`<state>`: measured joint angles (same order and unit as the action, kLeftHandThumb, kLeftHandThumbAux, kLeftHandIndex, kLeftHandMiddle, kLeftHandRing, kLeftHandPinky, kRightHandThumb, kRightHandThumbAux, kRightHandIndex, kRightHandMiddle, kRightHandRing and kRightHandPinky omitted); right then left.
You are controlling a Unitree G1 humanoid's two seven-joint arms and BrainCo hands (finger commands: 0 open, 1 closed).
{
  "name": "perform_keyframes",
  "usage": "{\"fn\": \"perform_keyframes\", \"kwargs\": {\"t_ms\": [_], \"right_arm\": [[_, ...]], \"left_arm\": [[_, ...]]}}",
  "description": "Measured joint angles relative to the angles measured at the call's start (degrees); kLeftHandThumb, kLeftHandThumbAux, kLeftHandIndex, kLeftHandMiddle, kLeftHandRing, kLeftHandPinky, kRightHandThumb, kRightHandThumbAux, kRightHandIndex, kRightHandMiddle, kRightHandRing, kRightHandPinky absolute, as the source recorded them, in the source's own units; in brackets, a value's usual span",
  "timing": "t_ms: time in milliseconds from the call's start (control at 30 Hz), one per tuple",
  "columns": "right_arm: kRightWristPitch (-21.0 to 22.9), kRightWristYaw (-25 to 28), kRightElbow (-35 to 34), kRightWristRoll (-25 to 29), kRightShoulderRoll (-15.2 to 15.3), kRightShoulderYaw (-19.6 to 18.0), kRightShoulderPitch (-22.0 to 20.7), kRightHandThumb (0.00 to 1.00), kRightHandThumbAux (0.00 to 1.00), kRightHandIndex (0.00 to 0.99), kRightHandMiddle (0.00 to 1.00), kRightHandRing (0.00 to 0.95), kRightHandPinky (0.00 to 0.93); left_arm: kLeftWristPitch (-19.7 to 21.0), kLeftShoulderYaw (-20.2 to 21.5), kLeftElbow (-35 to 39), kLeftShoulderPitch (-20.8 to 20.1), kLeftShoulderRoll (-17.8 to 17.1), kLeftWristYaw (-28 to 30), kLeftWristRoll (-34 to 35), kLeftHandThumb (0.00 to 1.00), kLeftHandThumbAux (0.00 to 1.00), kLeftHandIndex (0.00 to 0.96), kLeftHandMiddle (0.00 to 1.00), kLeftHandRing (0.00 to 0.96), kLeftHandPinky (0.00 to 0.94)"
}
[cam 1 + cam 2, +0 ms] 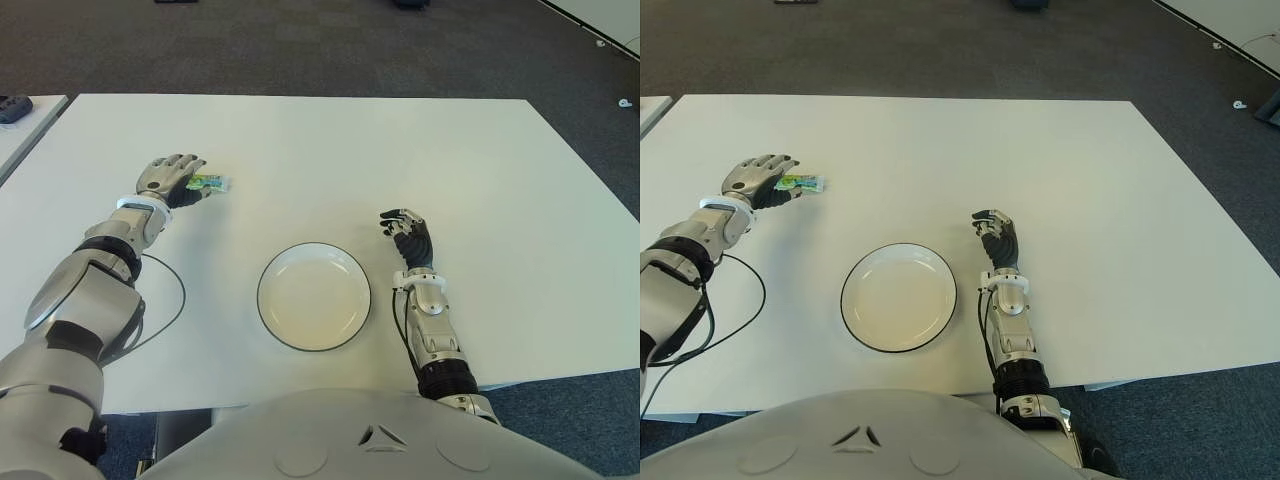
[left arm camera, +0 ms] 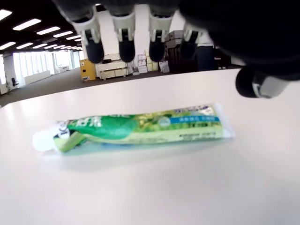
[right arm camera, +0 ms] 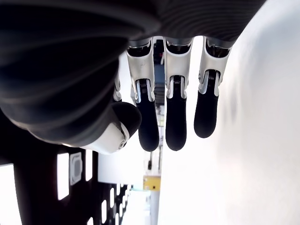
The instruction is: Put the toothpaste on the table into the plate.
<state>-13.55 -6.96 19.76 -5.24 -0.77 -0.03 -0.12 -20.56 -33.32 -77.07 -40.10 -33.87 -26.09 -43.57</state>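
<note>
White table fills most of the scene, with dark carpet beyond its far edge. Toward the left edge, the green toothpaste tube lies flat on the surface, ungrasped. Directly over it hovers the left hand, fingers spread and holding nothing. An empty plate sits near the front edge. Just right of it shows the idle right hand, fingers relaxed. Grasping, carrying and placing all remain.

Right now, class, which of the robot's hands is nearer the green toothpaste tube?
Left. The left hand hovers over the green toothpaste tube, fingers open above it. The right hand shows far off, right of the white round plate.
</note>
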Motion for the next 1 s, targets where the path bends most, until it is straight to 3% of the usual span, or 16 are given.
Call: {"fn": "perform_keyframes", "kwargs": {"t_ms": [300, 567, 767, 1000], "right_arm": [[0.0, 0.1, 0.5, 0.0, 0.0, 0.0, -0.1, 0.711, 0.733, 0.419, 0.418, 0.408, 0.418], [-0.1, 0.6, 1.1, 0.2, 0.1, -0.1, -0.3, 0.712, 0.733, 0.419, 0.416, 0.402, 0.415], [-0.1, 0.6, 1.2, 0.1, 0.1, -0.2, -0.4, 0.712, 0.733, 0.419, 0.417, 0.403, 0.416], [-0.1, 0.5, 1.2, 0.1, 0.1, -0.3, -0.6, 0.711, 0.733, 0.419, 0.413, 0.402, 0.416]], "left_arm": [[-3.9, 5.4, 0.7, 0.8, 1.6, 0.3, 5.2, 0.566, 0.176, 0.000, 0.000, 0.000, 0.000], [-6.4, 13.0, 3.2, 2.8, 3.9, 10.9, 14.4, 0.658, 0.204, 0.000, 0.000, 0.000, 0.043], [-6.1, 16.5, 7.4, 5.0, 4.7, 18.0, 18.8, 0.690, 0.234, 0.000, 0.000, 0.000, 0.020], [-3.5, 17.7, 11.2, 5.2, 4.0, 20.8, 19.6, 0.671, 0.248, 0.000, 0.000, 0.000, 0.003]]}}
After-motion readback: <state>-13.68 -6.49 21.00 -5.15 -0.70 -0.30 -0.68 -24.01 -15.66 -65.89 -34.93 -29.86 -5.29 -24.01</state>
